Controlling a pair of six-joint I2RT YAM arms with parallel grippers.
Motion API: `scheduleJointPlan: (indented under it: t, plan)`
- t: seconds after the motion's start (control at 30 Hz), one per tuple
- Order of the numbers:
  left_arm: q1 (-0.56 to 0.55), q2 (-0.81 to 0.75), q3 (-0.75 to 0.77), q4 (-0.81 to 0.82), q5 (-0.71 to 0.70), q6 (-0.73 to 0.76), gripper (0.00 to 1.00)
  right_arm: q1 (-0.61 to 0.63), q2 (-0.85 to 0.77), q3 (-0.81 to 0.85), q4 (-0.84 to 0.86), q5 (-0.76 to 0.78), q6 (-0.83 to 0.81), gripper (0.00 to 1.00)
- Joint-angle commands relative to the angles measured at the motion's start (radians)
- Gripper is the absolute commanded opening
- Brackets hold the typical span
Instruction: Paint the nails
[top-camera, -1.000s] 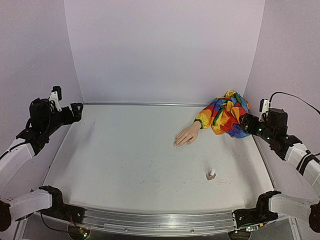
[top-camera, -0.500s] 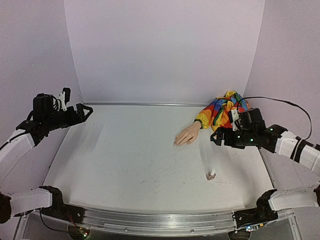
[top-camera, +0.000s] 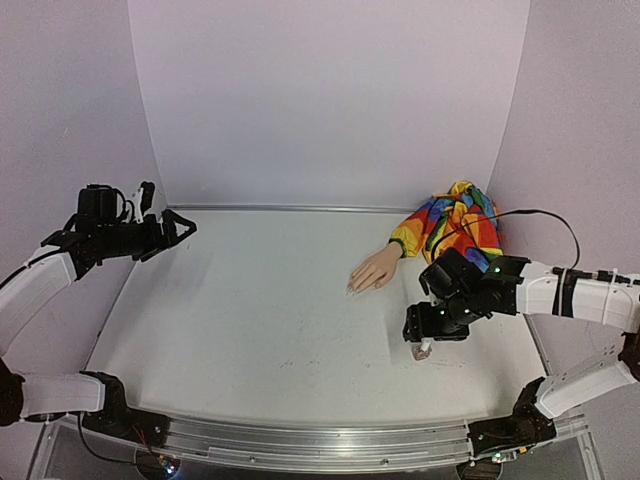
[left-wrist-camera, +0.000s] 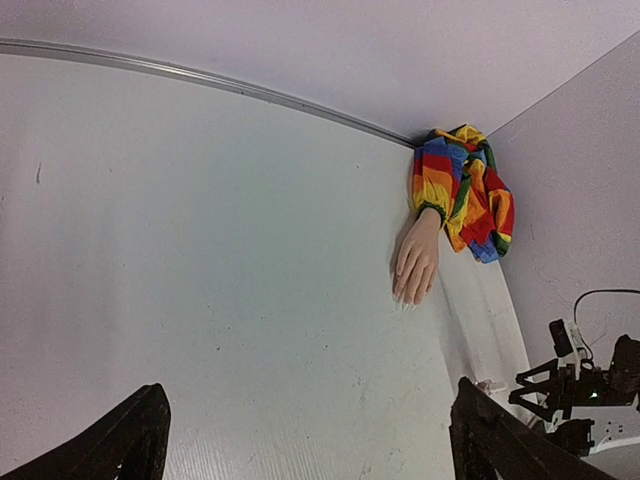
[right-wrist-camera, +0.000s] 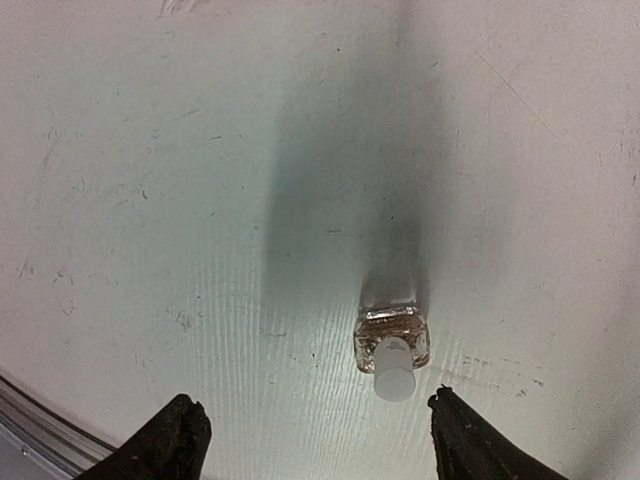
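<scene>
Jaws on the left stand wide apart, with nothing between them. The left arm (top-camera: 45, 275) reaches in over the left edge of the desk (top-camera: 250, 320) and is held up off the surface. In its wrist view, two dark fingertips (left-wrist-camera: 125, 440) sit at the bottom corners with only scuffed white desk between them.

Across the middle it's bare desk all the way to the back wall (top-camera: 330, 100).

Right of centre and towards the back lies the mannequin hand (top-camera: 376, 271), palm down and flat on the desk. Its fingers point towards the near left. The nails (top-camera: 352, 289) are at the tips, pale and resting on the surface, well apart from both arms. The rainbow sleeve (top-camera: 455, 228) is bunched up behind the wrist, right in the back right corner.

Nearer the front, near the hand but not touching it, is the little polish bottle (top-camera: 423, 349). It has pinkish glass and a white cap (right-wrist-camera: 392, 375). It looks upright, though the steep angle makes that hard to call.

The right arm (top-camera: 560, 290) stretches in from the right and hangs directly over the bottle. The right jaws are spread wide, with one fingertip (right-wrist-camera: 180, 440) on each side of the bottle and clear desk showing on both sides. They are not touching it.
</scene>
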Motion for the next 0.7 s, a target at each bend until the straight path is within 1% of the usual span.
scheduleJointPlan:
  t: [0.0,0.07,0.1,0.27,0.43,0.67]
  plan:
    - [0.005,0.007,0.061,0.008,0.037,-0.010,0.98,0.011,0.022,-0.007,-0.063,0.032,0.068,0.66]
    - [0.005,0.013,0.064,0.008,0.045,-0.012,0.98,0.012,0.044,-0.007,-0.070,0.042,0.080,0.60]
    - [0.005,0.015,0.066,0.008,0.047,-0.011,0.98,0.011,0.056,-0.007,-0.077,0.049,0.093,0.58]
    - [0.005,0.011,0.063,0.008,0.049,-0.011,0.98,0.014,0.097,-0.001,-0.098,0.098,0.131,0.54]
    - [0.005,0.018,0.062,0.007,0.049,-0.014,0.98,0.014,0.119,-0.008,-0.079,0.095,0.139,0.51]
    - [0.005,0.026,0.064,0.006,0.052,-0.020,0.97,0.013,0.152,-0.006,-0.055,0.121,0.148,0.40]
